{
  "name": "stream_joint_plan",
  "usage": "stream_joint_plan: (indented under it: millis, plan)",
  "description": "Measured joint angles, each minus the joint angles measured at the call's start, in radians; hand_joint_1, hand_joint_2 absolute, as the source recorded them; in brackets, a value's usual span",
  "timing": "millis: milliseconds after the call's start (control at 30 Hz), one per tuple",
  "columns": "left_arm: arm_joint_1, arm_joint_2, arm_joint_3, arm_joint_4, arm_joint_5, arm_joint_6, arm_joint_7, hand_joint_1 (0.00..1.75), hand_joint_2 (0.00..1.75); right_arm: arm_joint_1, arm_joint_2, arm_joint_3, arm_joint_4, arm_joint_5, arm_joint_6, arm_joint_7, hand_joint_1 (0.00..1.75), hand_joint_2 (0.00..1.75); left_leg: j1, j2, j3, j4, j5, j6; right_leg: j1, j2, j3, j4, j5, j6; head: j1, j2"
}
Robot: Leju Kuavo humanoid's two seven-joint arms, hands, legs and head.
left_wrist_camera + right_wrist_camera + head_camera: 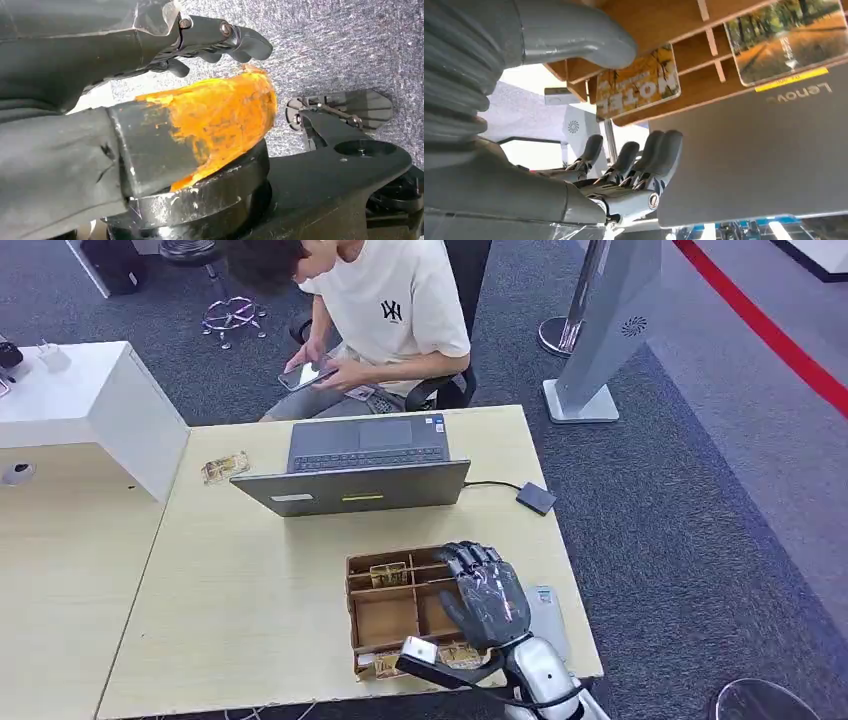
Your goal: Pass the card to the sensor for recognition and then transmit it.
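Note:
A wooden compartment tray (352, 612) stands near the table's front edge, and several yellow cards lie in it. One card (388, 573) lies in a far cell; the right wrist view shows a "MOTEL" card (639, 85) and a second card (784, 40). My right hand (485, 590) hovers over the tray's right side. Its fingers (644, 155) are stretched out apart from the thumb (574, 35), with the "MOTEL" card between them, not yet gripped. A small black sensor box (536, 497) lies right of the laptop, joined to it by a cable. My left hand (220, 40) hangs over the carpet, holding nothing.
An open grey laptop (365, 465) stands behind the tray, and its lid (764, 150) faces my hand. A loose card (224, 468) lies at the table's far left. A person (390, 310) sits behind the table looking at a phone. A white counter (90, 400) adjoins on the left.

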Motion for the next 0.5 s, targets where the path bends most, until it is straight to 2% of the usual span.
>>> stream_joint_plan:
  millis: [33,67,100,133,167,500]
  plan:
    - [0.0,0.0,0.0,0.0,0.0,0.0,0.0,0.0,0.0,-0.001,-0.001,0.0,0.003,-0.001,0.0,0.0,1.01,1.75,0.0,0.0,0.0,0.0,0.0,0.0,0.0,0.0,0.0,0.0,0.0,0.0,0.0,0.0]
    - [0.0,0.0,0.0,0.0,0.002,-0.001,0.0,0.0,0.0,-0.001,-0.002,0.0,0.006,-0.002,0.001,0.0,1.43,1.75,0.0,0.0,0.0,0.0,0.0,0.0,0.0,0.0,0.0,0.0,0.0,0.0,0.0,0.0]
    - [0.0,0.001,0.0,0.0,0.003,-0.001,0.0,0.0,0.0,-0.002,-0.004,0.0,0.009,-0.003,0.002,0.0,1.59,1.75,0.0,0.0,0.0,0.0,0.0,0.0,0.0,0.0,0.0,0.0,0.0,0.0,0.0,0.0]
    - [0.0,0.001,0.0,0.0,0.005,-0.001,0.0,0.0,0.0,-0.002,-0.005,0.0,0.013,-0.003,0.003,0.0,1.59,1.75,0.0,0.0,0.0,0.0,0.0,0.0,0.0,0.0,0.0,0.0,0.0,0.0,0.0,0.0]
    - [0.0,0.002,0.0,0.0,0.006,-0.001,0.0,0.0,0.0,-0.002,-0.005,0.0,0.015,-0.004,0.003,0.0,1.71,1.75,0.0,0.0,0.0,0.0,0.0,0.0,0.0,0.0,0.0,0.0,0.0,0.0,0.0,0.0]
    - [0.0,0.008,0.0,0.0,0.014,-0.001,-0.003,0.0,0.0,-0.012,-0.009,-0.005,0.024,-0.01,0.005,-0.001,1.75,1.75,0.0,0.0,0.0,0.0,0.0,0.0,0.0,0.0,0.0,0.0,0.0,0.0,0.0,0.0]
